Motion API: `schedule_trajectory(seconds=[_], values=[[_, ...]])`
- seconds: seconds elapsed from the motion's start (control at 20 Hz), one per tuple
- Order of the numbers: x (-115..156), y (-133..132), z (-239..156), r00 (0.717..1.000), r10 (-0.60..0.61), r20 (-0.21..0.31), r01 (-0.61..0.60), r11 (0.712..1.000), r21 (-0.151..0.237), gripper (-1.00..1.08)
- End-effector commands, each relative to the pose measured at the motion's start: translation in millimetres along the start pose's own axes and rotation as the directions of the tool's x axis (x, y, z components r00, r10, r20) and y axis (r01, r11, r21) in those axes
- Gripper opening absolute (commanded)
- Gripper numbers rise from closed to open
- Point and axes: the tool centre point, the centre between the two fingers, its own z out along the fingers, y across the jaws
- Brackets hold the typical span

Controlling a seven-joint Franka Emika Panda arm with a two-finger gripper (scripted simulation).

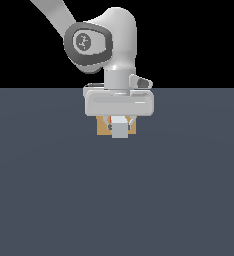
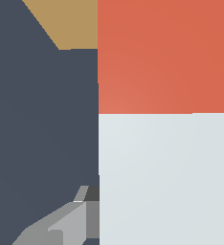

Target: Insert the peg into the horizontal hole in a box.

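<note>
The peg (image 1: 120,128) is a square-section bar with flat, matte faces, held between my jaws. In the exterior view its pale grey-white end points toward the camera, directly in front of the box (image 1: 102,127). In the wrist view the peg (image 2: 164,143) fills much of the frame: the near half is pale grey-white, the far half orange-red, with a crisp straight line between the two colours. The orange end reaches toward the box (image 2: 68,21), a plain tan block with sharp edges and no sheen. I cannot tell whether the tip has entered the hole; the opening is hidden behind the peg and my hand.

My gripper (image 1: 119,121) is closed on the peg, its smooth white body hanging just above the box.

The table (image 1: 49,190) is a flat, even slate-blue surface. Behind it the background is plain black.
</note>
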Motion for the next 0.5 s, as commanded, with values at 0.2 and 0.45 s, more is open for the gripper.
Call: schedule_trajectory(seconds=[0.2,0.45], values=[[62,-1,-4,1.0,-0.02,-0.009,0.02,1.0,-0.007,-1.0],[78,-1,-4,1.0,-0.02,-0.009,0.02,1.0,-0.007,-1.0]])
